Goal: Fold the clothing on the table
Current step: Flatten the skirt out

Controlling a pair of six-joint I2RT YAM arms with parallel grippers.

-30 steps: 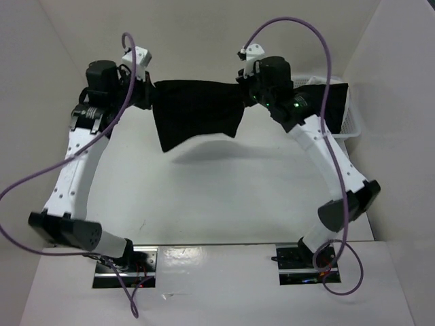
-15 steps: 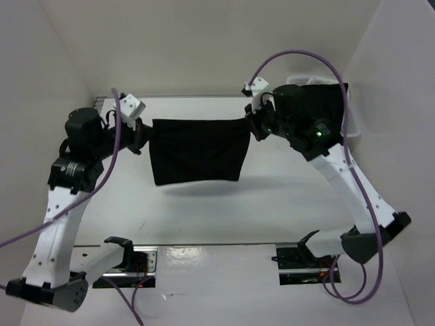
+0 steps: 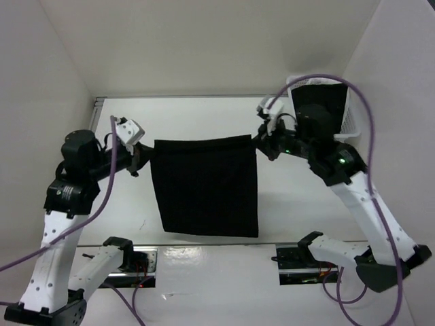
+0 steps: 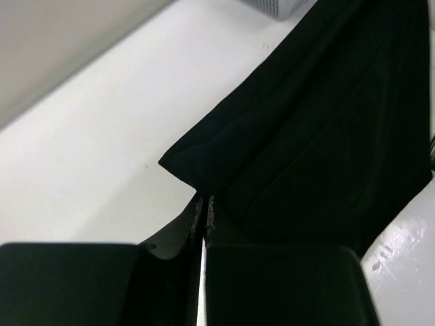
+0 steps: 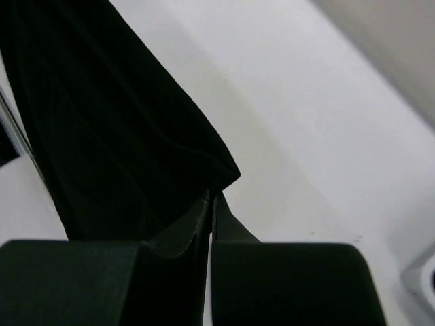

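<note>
- At far left of the top view, the left arm stands raised with its wrist pointing right toward the middle, and 1 purple cable (image 3: 102, 204) loops off it.
- The left gripper (image 3: 141, 157) is clamped tight on the top-left corner of the clothing (image 3: 204, 187).
- In the left wrist view, both jaws of the left gripper (image 4: 204, 207) are pressed together. The fabric corner is pinched at the tips and the clothing (image 4: 319, 136) runs away up and right.
- In the centre, the clothing is held up off the table (image 3: 204, 119), strung between the 2 grippers. The top edge is pulled near straight and the body hangs as 1 flat black rectangle.
- The bottom hem sits over the near edge of the table, just ahead of the arm bases. I can't tell whether it touches the surface.
- Along the far edge of the table runs a thin metal rail (image 3: 177, 97), well apart from the garment.
- The right gripper (image 3: 262, 144) is closed on the top-right corner of the clothing, at about the same height as the left one.
- The right wrist view shows the same: the jaws of the right gripper (image 5: 212, 198) are shut on the corner, with the clothing (image 5: 102, 122) falling away to the left.
- At far right, a white mesh basket (image 3: 351, 119) sits in the back corner with black cloth (image 3: 323, 105) in it. The right arm's wrist partly covers it.
</note>
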